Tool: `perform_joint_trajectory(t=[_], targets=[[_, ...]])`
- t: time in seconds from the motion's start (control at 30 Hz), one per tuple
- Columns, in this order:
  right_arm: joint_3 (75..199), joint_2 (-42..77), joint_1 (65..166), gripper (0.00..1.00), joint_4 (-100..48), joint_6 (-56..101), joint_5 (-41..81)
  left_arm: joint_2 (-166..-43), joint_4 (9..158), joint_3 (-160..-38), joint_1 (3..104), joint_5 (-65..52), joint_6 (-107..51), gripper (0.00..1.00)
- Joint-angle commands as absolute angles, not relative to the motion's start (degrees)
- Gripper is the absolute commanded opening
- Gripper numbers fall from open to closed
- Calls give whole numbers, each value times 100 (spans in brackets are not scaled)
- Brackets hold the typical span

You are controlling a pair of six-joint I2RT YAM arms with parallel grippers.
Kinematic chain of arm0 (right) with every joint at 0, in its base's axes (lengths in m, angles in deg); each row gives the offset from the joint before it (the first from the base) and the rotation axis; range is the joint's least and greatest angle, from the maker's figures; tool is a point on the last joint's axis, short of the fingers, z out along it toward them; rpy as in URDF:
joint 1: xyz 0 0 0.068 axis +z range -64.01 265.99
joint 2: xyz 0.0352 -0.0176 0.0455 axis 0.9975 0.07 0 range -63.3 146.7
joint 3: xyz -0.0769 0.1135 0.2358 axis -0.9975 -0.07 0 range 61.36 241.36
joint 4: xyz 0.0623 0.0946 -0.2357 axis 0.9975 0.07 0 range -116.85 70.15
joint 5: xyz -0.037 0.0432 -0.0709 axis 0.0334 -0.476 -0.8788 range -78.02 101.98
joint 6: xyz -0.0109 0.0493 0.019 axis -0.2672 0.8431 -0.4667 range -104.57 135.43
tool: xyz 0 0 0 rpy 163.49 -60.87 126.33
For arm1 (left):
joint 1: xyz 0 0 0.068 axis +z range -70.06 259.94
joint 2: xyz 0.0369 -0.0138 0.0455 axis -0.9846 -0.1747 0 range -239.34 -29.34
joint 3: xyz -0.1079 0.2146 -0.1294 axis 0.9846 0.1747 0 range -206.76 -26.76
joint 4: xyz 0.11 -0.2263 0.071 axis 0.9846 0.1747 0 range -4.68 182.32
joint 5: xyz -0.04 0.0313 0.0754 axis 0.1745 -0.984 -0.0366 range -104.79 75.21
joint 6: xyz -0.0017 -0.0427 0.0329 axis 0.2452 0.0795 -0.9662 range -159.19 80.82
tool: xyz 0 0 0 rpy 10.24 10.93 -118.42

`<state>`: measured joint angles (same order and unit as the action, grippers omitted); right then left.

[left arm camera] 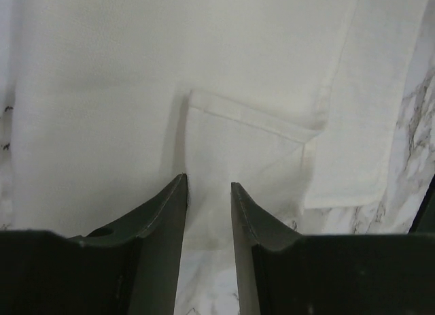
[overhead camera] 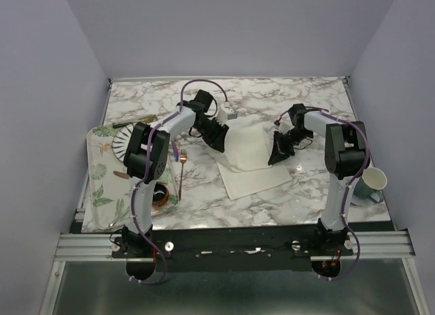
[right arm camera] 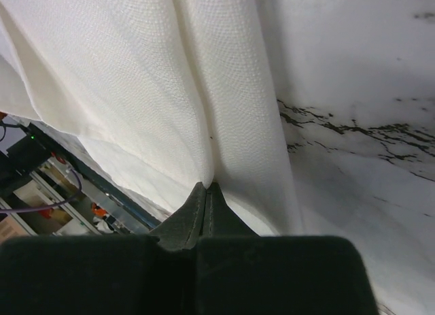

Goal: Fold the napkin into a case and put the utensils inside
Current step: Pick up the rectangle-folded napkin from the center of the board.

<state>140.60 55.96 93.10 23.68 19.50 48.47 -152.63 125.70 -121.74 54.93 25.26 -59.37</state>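
The white marble-patterned worktop [overhead camera: 292, 97] is carrying a leaf-print placemat [overhead camera: 98, 172] at its left side and the soft cream cloth napkin [overhead camera: 248, 158] at its centre, between the two arms. The napkin is lying partly folded, its long axis running from the far side toward the near edge, and its right edge is standing raised. The right tool [right arm camera: 207, 187] is clamping that raised edge, jaws fully closed on the cloth. The left tool [left arm camera: 209, 184] is sitting at the napkin's left edge, jaws standing apart and clamping nothing, with a folded corner lying directly ahead of its tips. The coming fold is judged to be heading toward the near edge. The thin copper-gold fork [overhead camera: 181, 167] is lying left of the napkin, nearer the left arm, apart from the cloth.
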Motion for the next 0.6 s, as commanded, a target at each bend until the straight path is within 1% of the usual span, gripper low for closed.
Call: perform_joint_trajectory(t=[0.0, 0.13, 0.23, 0.3, 0.37, 0.43, 0.47, 0.5, 0.57], targets=[[14178, 5667, 9293, 1, 2307, 1930, 4661, -14695, 13513, -11914, 5577, 3205, -7202, 40], [14178, 5650, 9302, 1, 2307, 1921, 4643, -14352, 13691, -11231, 5647, 3258, -8039, 36], [14160, 5632, 9302, 1, 2307, 1912, 4626, -14009, 13709, -10738, 5674, 3048, -8635, 36], [14151, 5623, 9302, 1, 2316, 1894, 4634, -13825, 13683, -10578, 5682, 2899, -8866, 39], [14151, 5614, 9302, 1, 2316, 1894, 4643, -13615, 13560, -10324, 5735, 2688, -9042, 47], [14160, 5606, 9302, 1, 2316, 1894, 4661, -13395, 13061, -9991, 5770, 2469, -8955, 53], [14169, 5597, 9302, 1, 2325, 1894, 4669, -13097, 12789, -9824, 5762, 2363, -8824, 54], [14169, 5588, 9293, 1, 2325, 1894, 4678, -12921, 12194, -9639, 5770, 2310, -8736, 55], [14169, 5588, 9302, 1, 2325, 1894, 4687, -12465, 11672, -9120, 5770, 2239, -8647, 57]])
